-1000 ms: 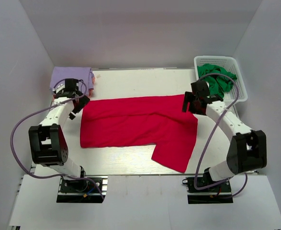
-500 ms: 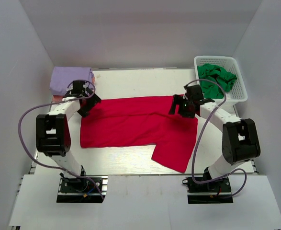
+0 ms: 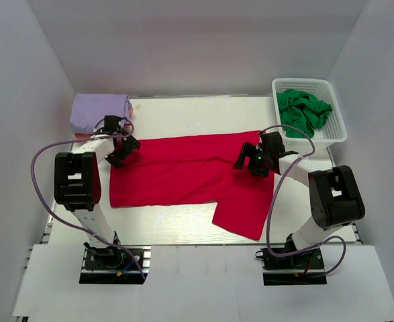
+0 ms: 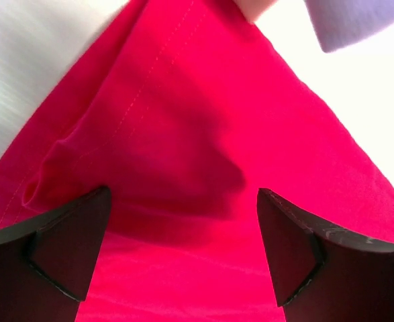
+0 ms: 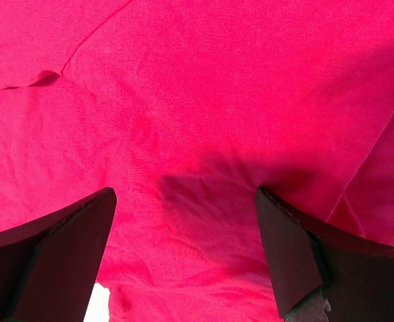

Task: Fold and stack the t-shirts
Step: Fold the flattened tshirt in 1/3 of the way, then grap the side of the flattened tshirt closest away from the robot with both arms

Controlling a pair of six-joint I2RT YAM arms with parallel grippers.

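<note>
Red t-shirt (image 3: 183,176) lies spread flat mid-table (image 3: 197,114), long side running left to right. One flap hangs toward the near edge on the right.

Left gripper (image 3: 119,149) – over the shirt's far left corner. In the wrist view the left gripper (image 4: 182,201) has its fingers (image 4: 69,248) spread wide, released, with nothing pinched. Red cloth (image 4: 183,134) with a stitched hem fills the gap. Whether the tips touch the cloth, cannot tell.

Right gripper (image 3: 250,159) – over the shirt's far right part, inboard of the edge. The wrist view shows the right gripper (image 5: 185,198) splayed too, its fingers (image 5: 297,255) holding nothing. Wrinkled red cloth (image 5: 197,100) lies below, and a dark shadow falls between the tips.

Lavender t-shirt (image 3: 101,107) sits folded at the far left corner, just beyond the left gripper. A sliver of peach cloth (image 4: 254,7) shows beside it in the left wrist view.

Green t-shirt (image 3: 304,111) lies crumpled in the white lattice basket (image 3: 331,87) at far right, apart from the red one.
</note>
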